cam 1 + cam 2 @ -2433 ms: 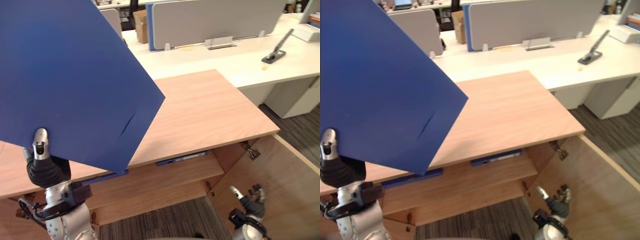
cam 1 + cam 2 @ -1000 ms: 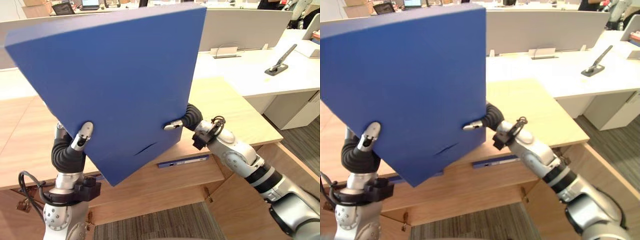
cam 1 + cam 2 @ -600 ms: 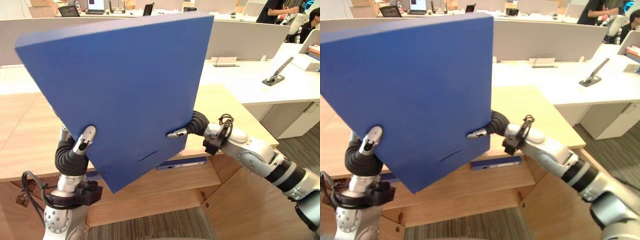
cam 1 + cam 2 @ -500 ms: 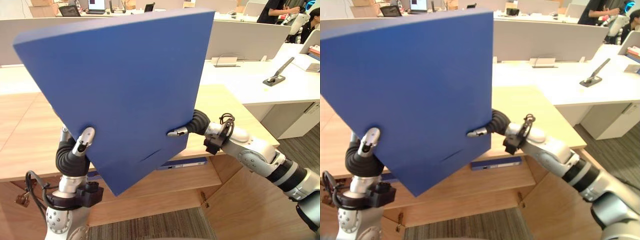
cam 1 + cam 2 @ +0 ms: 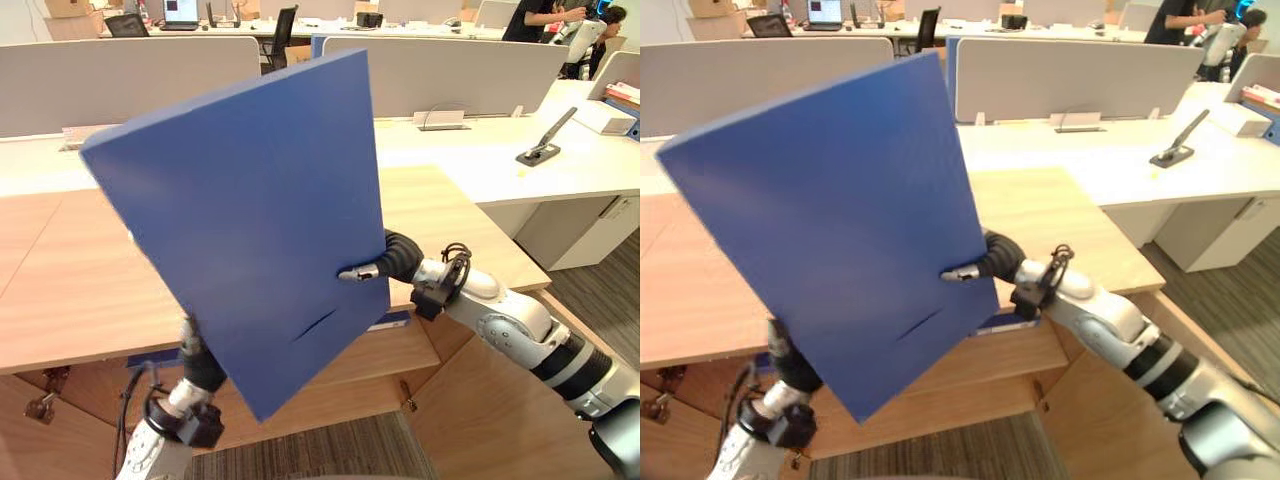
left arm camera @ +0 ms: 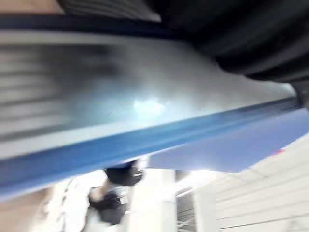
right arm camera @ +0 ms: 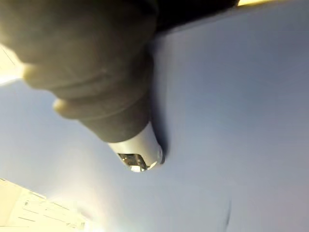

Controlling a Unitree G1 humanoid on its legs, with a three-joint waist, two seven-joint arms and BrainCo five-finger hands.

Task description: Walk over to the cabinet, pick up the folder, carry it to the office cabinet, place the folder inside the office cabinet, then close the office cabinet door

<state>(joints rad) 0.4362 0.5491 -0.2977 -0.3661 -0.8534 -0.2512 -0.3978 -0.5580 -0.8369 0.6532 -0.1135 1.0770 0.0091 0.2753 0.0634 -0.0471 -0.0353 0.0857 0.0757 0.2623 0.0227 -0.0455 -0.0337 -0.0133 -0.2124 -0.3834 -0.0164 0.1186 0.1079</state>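
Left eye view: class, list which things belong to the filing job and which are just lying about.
Belongs to the job: blue folder, right hand pinching it, office cabinet, its open door.
Just lying about: white desk, grey partition, black stand, office chair.

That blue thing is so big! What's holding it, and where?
The blue folder: the right hand pinches its right edge, low down. The left hand has let go.
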